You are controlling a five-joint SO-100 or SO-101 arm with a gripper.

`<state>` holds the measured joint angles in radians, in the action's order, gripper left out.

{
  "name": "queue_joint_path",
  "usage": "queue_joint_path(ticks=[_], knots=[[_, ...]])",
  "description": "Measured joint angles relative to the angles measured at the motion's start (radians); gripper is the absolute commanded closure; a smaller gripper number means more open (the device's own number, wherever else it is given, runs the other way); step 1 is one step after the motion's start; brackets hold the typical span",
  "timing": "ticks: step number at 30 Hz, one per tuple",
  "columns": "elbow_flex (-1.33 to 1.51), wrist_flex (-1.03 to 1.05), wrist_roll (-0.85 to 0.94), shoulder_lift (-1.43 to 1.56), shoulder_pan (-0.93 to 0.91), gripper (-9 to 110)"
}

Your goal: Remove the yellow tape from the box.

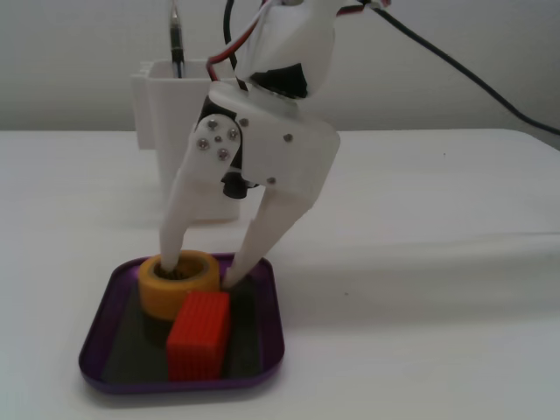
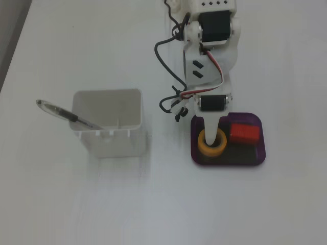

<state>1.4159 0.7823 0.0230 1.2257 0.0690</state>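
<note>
Straddling yellow tape wall, gripper, inside box

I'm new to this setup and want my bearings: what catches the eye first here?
The white pincer straddles the yellow tape, one finger in its hole and one outside, inside the purple box. A red block sits beside the tape in the box. Further off stands a white container holding a pen.

The arm is cut off above (in both fixed views), one claw fingertip hidden inside the yellow tape.
</note>
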Motion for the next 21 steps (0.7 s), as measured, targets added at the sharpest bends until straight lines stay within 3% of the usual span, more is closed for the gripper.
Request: queue_joint_path(ticks=[2, 14, 21], knots=[[0.0, 0.0, 0.0, 0.0, -0.002, 103], [-0.002, 0.008, -0.041, 0.0, -0.003, 102], [-0.153, 0.229, -0.057, 0.11, -0.006, 102]])
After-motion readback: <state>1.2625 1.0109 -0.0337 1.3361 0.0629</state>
